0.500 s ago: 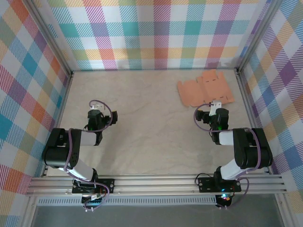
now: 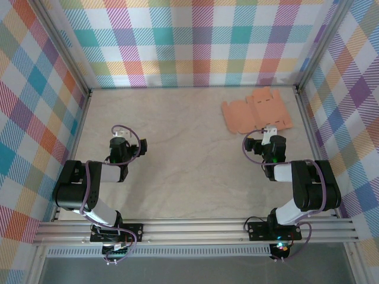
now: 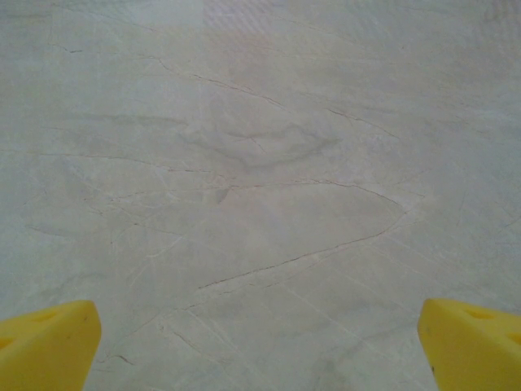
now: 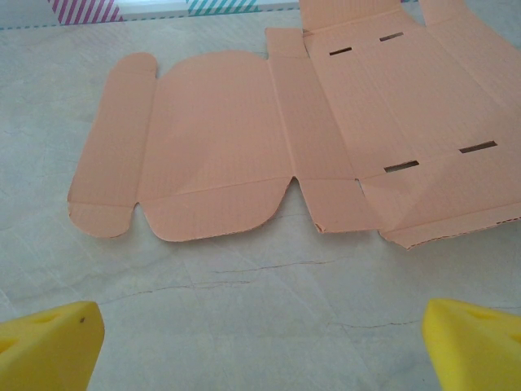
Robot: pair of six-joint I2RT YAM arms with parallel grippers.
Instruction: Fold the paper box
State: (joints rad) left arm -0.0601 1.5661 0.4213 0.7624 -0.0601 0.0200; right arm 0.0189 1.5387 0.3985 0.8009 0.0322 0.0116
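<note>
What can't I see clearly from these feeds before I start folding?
- Right wrist: paper box, far and right flaps cut off by the frame's top and right edges.
- Top external: its slots and creases are too small to read.
- Wrist views: left tool and right tool, fingers cut off at the bottom edge.

Flat paper box (image 2: 256, 111), not touching right tool (image 2: 269, 134).

Left arm (image 2: 83, 192) and right arm (image 2: 305, 192): black joint housings, white link tubes, a thin purple cable looping along each. Black base plates, left base plate (image 2: 115, 231) and right base plate (image 2: 275, 228); small green light (image 2: 274, 159) near the right wrist. Fingertips are bright yellow blunt wedges with a matte finish: left fingertips (image 3: 50, 346), right fingertips (image 4: 50, 338).
</note>
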